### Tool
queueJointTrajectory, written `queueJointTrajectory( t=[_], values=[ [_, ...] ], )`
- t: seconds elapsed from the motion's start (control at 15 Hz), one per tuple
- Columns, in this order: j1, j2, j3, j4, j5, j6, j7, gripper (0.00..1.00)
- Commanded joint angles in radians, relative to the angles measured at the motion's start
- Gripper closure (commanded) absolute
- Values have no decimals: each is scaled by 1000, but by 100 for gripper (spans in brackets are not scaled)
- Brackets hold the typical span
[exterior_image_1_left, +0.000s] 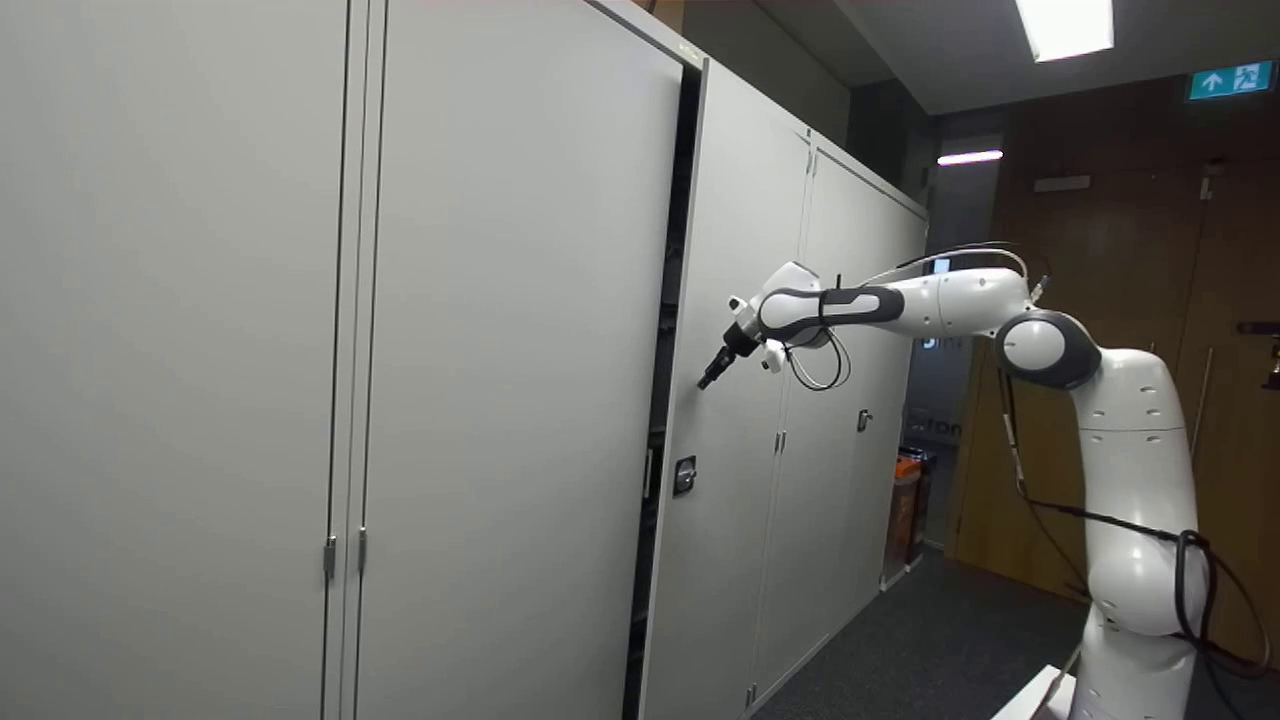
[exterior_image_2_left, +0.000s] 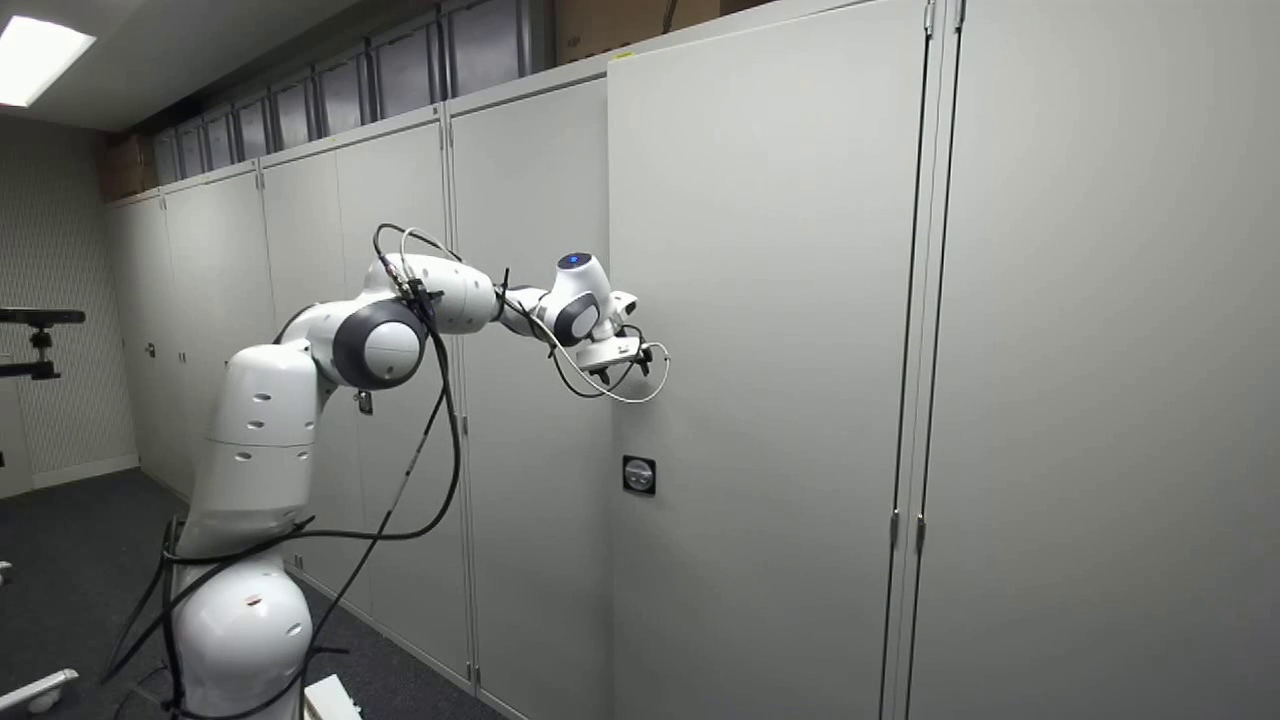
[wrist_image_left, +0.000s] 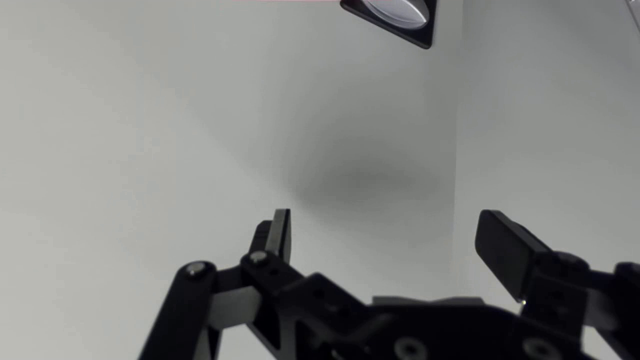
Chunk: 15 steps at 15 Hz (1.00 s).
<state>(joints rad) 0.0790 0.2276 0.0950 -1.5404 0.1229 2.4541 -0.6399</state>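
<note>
My gripper (wrist_image_left: 387, 230) is open and empty in the wrist view, its two black fingers wide apart. It also shows in an exterior view (exterior_image_1_left: 708, 380), pointing down and toward a grey cabinet door (exterior_image_1_left: 735, 250); I cannot tell whether it touches it. This door (exterior_image_2_left: 760, 250) stands slightly ajar, with a dark gap along its free edge. In the wrist view the edge line runs between the fingers, door (wrist_image_left: 175, 125) on the left, neighbouring panel (wrist_image_left: 540, 125) on the right. The round silver handle in a black square plate (exterior_image_1_left: 684, 476) sits below the gripper; it also shows at the wrist view's top (wrist_image_left: 400, 12).
The closed neighbouring door (exterior_image_1_left: 520, 350) lies beside the gap, and more cabinet doors (exterior_image_2_left: 350, 200) line the wall. Cables (exterior_image_2_left: 440, 500) hang along the arm. An orange-topped bin (exterior_image_1_left: 903, 490) and wooden doors (exterior_image_1_left: 1090, 250) stand at the back. A white chair leg (exterior_image_2_left: 40, 690) shows low.
</note>
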Motion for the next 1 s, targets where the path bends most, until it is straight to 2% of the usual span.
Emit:
queueJointTrajectory(
  t=[0.0,0.47,0.73,0.93],
  values=[
    [-22,-131,27,-178,13,56,-10,0],
    [-10,-246,10,-355,34,73,-14,0],
    [-4,-258,0,-412,31,77,-12,0],
    [-3,-241,-3,-439,21,122,4,0]
  ],
)
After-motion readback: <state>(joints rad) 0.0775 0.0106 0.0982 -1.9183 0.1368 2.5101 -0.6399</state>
